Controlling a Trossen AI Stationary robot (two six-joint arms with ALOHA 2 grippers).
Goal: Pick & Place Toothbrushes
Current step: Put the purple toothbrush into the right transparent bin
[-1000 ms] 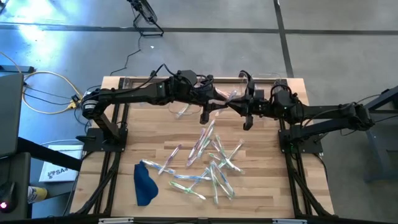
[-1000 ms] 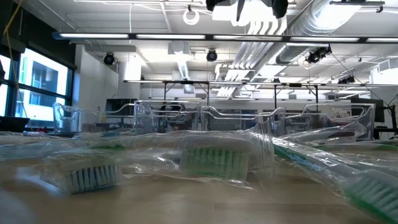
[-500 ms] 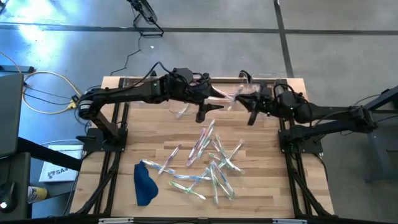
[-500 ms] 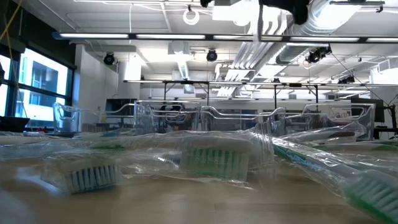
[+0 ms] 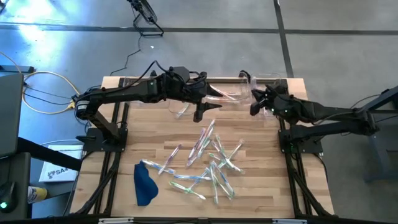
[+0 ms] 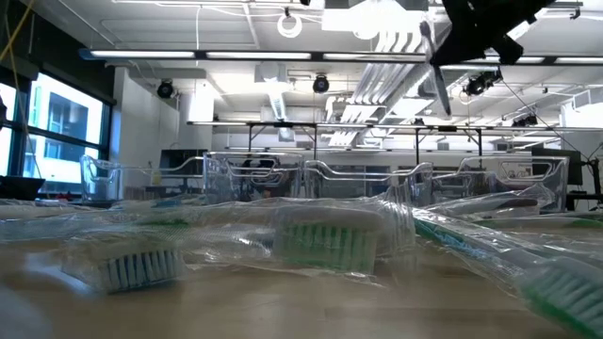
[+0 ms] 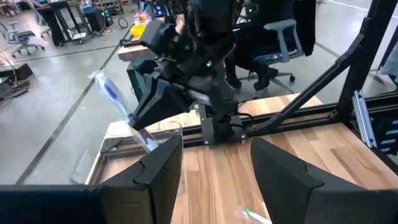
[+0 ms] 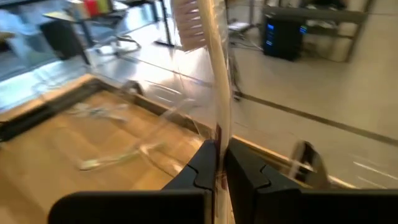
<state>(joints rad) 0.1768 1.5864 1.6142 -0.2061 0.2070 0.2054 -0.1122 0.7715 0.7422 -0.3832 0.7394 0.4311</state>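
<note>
1. Right gripper point(image 8: 216, 163): fingers pinched on one wrapped toothbrush point(image 8: 208, 74), held upright above the desk's point(image 5: 155, 137) far right corner, over a clear bin point(image 5: 267, 79).
2. Left gripper point(image 7: 214, 165): fingers part open, nothing between them, hovering near the far edge at mid-desk.
3. Loose toothbrushes point(image 5: 208, 162): roughly a dozen or more, overlapping in a scatter at mid-desk; exact count unclear.
4. One dark blue cloth point(image 5: 145, 183), near-left of the scatter.

Grey concrete floor point(image 5: 205, 53), office chair point(image 7: 287, 37), bright ceiling lights point(image 6: 377, 19).
</note>
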